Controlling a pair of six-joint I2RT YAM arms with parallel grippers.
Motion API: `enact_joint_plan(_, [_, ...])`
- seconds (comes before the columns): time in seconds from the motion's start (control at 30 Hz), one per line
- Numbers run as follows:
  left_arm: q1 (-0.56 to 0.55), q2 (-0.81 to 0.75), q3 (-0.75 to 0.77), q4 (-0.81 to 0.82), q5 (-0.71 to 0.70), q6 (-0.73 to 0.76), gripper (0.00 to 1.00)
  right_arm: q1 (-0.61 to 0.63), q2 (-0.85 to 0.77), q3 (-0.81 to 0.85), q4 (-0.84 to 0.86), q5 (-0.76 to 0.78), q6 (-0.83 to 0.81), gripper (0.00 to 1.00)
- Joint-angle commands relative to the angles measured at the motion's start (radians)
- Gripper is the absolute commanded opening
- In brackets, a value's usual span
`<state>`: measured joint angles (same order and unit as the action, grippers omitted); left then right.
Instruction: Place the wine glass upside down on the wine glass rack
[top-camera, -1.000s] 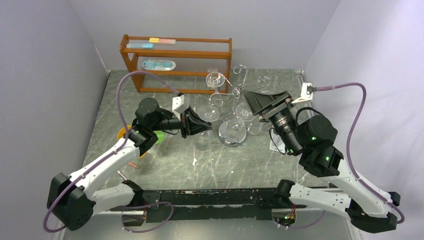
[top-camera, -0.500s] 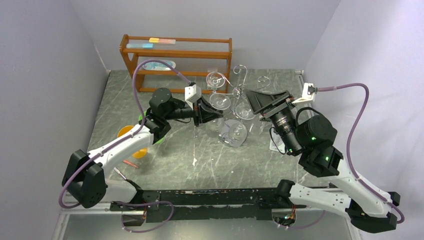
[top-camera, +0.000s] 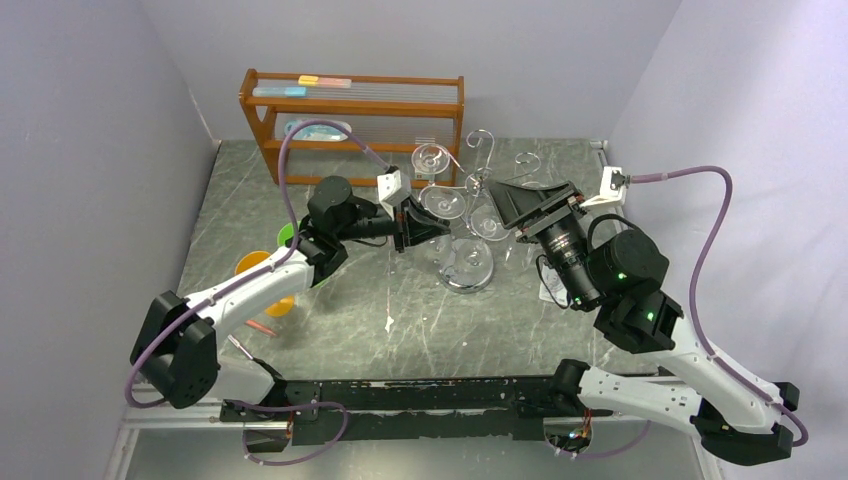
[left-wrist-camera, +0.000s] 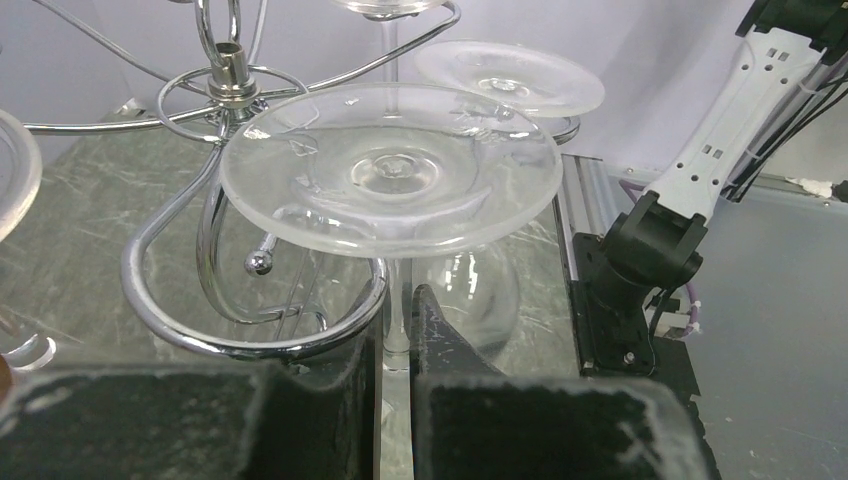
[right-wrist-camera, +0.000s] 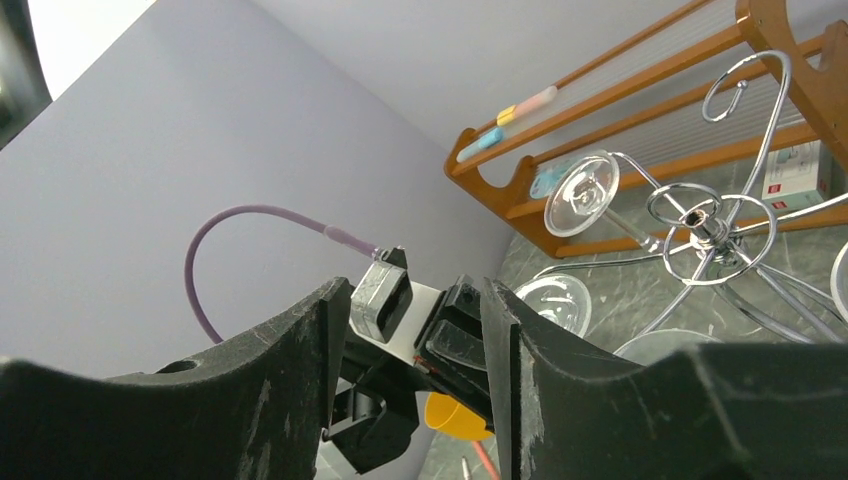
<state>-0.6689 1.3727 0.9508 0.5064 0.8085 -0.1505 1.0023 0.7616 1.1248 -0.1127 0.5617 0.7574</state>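
Observation:
My left gripper (left-wrist-camera: 397, 335) is shut on the stem of the clear wine glass (left-wrist-camera: 390, 170), which is held upside down with its foot on top and its bowl below. The foot sits just above a curled arm of the chrome wine glass rack (left-wrist-camera: 232, 80). The stem is at that loop's right edge; whether it is inside the curl I cannot tell. From above, the left gripper (top-camera: 415, 222) is at the left side of the wine glass rack (top-camera: 466, 268). My right gripper (top-camera: 503, 195) stands open and empty at the rack's right side, and in its own view (right-wrist-camera: 415, 290) it looks toward the left wrist.
Three other glasses hang upside down on the rack, one at the back (top-camera: 432, 158), one at the front and one on the right (top-camera: 490, 222). A brown wooden shelf (top-camera: 350, 125) stands behind it. A yellow cup (top-camera: 262, 270) and a red pen (top-camera: 262, 328) lie front left.
The left arm has carried the glass away from the table's middle, back and right, up to the rack's curled arm. The right arm has barely moved.

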Motion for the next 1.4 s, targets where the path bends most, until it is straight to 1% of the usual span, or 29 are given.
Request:
enact_joint_plan(0.0, [-0.006, 0.008, -0.008, 0.093, -0.065, 0.010, 0.05, -0.004, -0.004, -0.012, 0.020, 0.028, 0.013, 0.54])
enact_joint_plan(0.37, [-0.014, 0.022, -0.001, 0.069, -0.173, -0.018, 0.05, -0.003, 0.000, -0.010, 0.017, 0.021, 0.030, 0.52])
enact_joint_plan(0.57, [-0.015, 0.028, -0.002, 0.089, -0.211, -0.054, 0.05, -0.003, 0.007, -0.005, 0.005, 0.012, 0.038, 0.52])
enact_joint_plan(0.77, [-0.018, 0.049, 0.012, 0.074, -0.180, -0.062, 0.05, -0.004, 0.004, -0.018, 0.012, 0.009, 0.050, 0.51])
enact_joint_plan(0.93, [-0.020, 0.056, 0.015, 0.098, -0.181, -0.076, 0.05, -0.004, 0.020, -0.007, -0.009, 0.023, 0.080, 0.50])
enact_joint_plan(1.03, [-0.020, 0.055, 0.012, 0.114, -0.205, -0.065, 0.05, -0.003, 0.029, -0.005, 0.001, -0.001, 0.062, 0.47])
enact_joint_plan(1.1, [-0.020, 0.058, 0.013, 0.116, -0.222, -0.053, 0.05, -0.003, 0.030, -0.017, 0.040, -0.044, 0.030, 0.46])
enact_joint_plan(1.2, [-0.020, 0.058, -0.005, 0.161, -0.251, -0.042, 0.05, -0.002, 0.023, -0.042, 0.098, -0.092, 0.003, 0.43])
enact_joint_plan(1.3, [-0.021, 0.048, -0.027, 0.203, -0.298, -0.017, 0.05, -0.003, 0.016, -0.070, 0.153, -0.113, -0.004, 0.40])
enact_joint_plan(1.37, [-0.021, 0.038, -0.031, 0.209, -0.320, 0.010, 0.05, -0.003, 0.016, -0.076, 0.156, -0.105, 0.009, 0.36])
